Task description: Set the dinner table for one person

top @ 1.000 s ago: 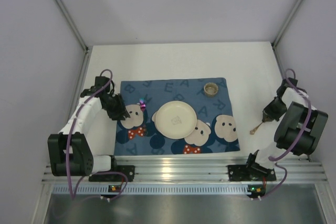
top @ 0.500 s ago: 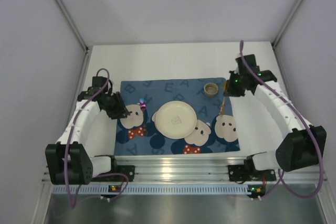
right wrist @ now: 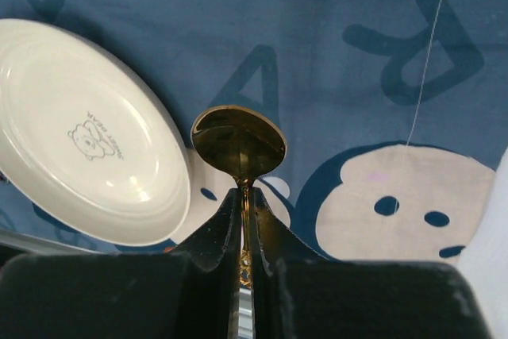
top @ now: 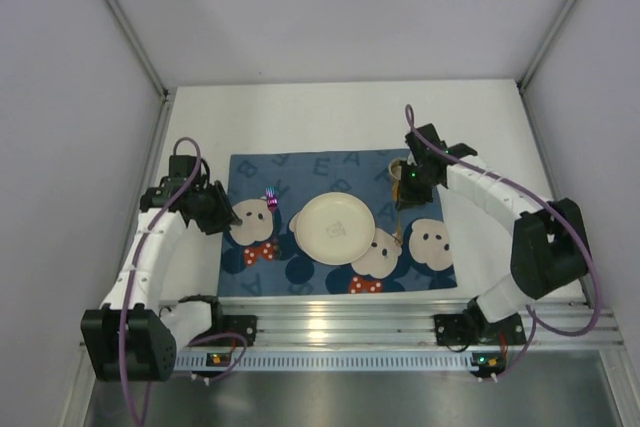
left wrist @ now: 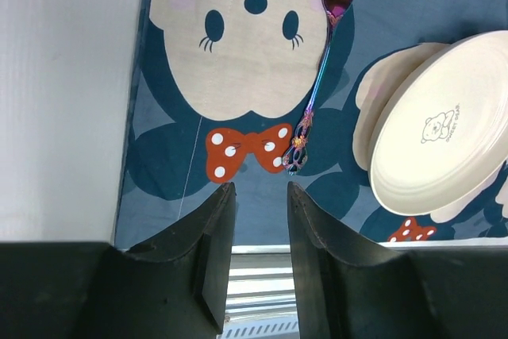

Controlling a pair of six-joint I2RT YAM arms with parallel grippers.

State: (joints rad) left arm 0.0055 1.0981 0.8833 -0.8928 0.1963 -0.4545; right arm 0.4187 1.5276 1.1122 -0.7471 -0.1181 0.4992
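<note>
The white dinner table (top: 330,117) carries a blue mouse-print placemat (top: 300,172). A cream plate (top: 334,228) sits at the mat's middle. A purple fork (top: 271,199) lies on the mat left of the plate, also in the left wrist view (left wrist: 317,77). My right gripper (top: 405,192) is shut on a gold spoon (right wrist: 238,142) by its handle and holds it above the mat just right of the plate (right wrist: 87,164). My left gripper (top: 215,209) is open and empty over the mat's left edge, near the fork's handle end (left wrist: 260,188).
A small round cup (top: 398,169) stands at the mat's back right, partly hidden by my right wrist. The aluminium rail (top: 350,312) runs along the near edge. White walls close the table in on three sides.
My right arm has swung from the table's right edge in over the placemat, carrying the spoon to beside the plate. My left gripper has drawn back a little to the left.
</note>
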